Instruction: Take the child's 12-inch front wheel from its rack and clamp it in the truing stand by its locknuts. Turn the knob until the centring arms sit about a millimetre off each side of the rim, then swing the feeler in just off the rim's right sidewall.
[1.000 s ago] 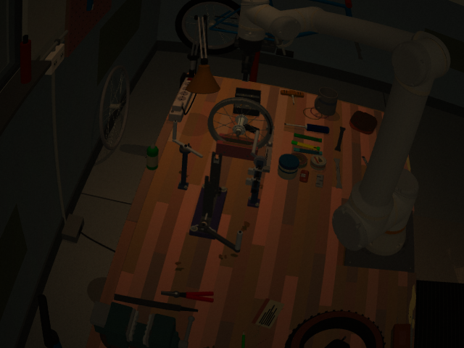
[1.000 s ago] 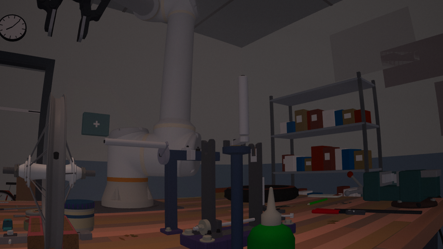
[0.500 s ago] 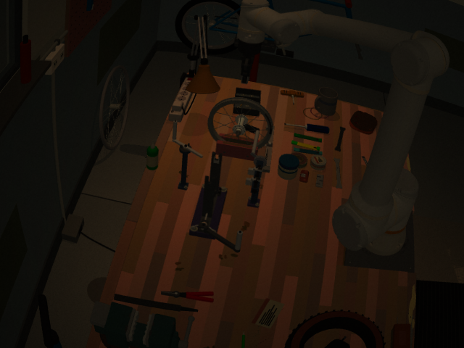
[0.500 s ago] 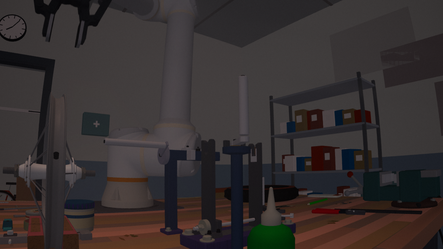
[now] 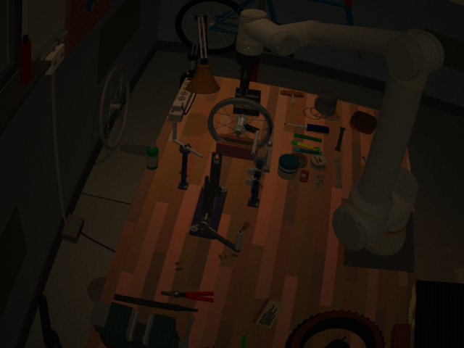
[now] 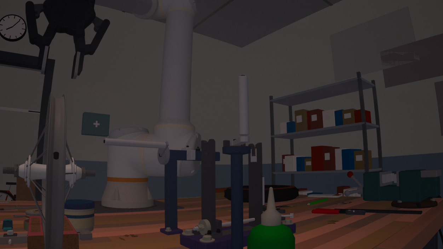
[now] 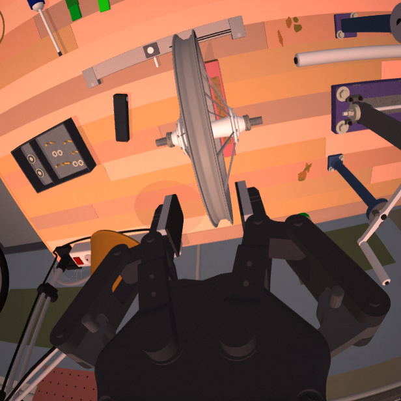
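Observation:
Near the back of the wooden bench the small spoked wheel [image 5: 240, 121] [image 6: 54, 173] [image 7: 202, 127] stands upright in its red rack [image 5: 235, 147] [image 6: 36, 230], its threaded axle ends sticking out on either side. My gripper [image 5: 245, 80] [image 6: 60, 63] [image 7: 205, 209] hangs above the wheel's top, open and empty, with the rim's upper edge lined up under it in the wrist camera. In front of the rack stands the truing stand [image 5: 210, 198] [image 6: 213, 192] on its purple base, with dark uprights, a knob at the base and a grey handle [image 6: 243, 108] pointing up.
Behind the bench a blue bicycle [image 5: 210, 26] leans by the wall, with an orange lamp [image 5: 202, 76] at the rear edge. Hand tools and tins lie right of the rack, a dark parts tray behind it. A green bottle [image 6: 270, 227], vice [image 6: 402, 184] and pliers [image 5: 191, 295] sit nearer.

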You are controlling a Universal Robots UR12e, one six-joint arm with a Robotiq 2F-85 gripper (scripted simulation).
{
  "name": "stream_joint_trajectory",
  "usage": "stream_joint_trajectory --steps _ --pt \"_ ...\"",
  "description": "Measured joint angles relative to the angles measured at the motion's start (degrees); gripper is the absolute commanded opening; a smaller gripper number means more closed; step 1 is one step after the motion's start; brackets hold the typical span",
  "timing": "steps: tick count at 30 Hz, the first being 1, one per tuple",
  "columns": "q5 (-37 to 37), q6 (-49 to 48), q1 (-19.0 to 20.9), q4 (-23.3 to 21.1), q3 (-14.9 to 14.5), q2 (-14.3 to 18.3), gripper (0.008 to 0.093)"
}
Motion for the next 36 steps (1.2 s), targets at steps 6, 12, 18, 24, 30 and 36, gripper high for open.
stream_joint_trajectory --steps 6,12,18,24,30,36 --pt "0.00 0.00 0.00 -1.40 0.86 0.58 0.0480" --pt "0.00 0.00 0.00 -3.20 1.91 1.37 0.0480" --pt "0.00 0.00 0.00 -4.87 2.82 2.14 0.0480" --pt "0.00 0.00 0.00 -5.91 3.36 2.64 0.0480" --pt "0.00 0.00 0.00 -6.19 3.50 2.77 0.0480" --pt "0.00 0.00 0.00 -6.20 3.49 2.76 0.0480"
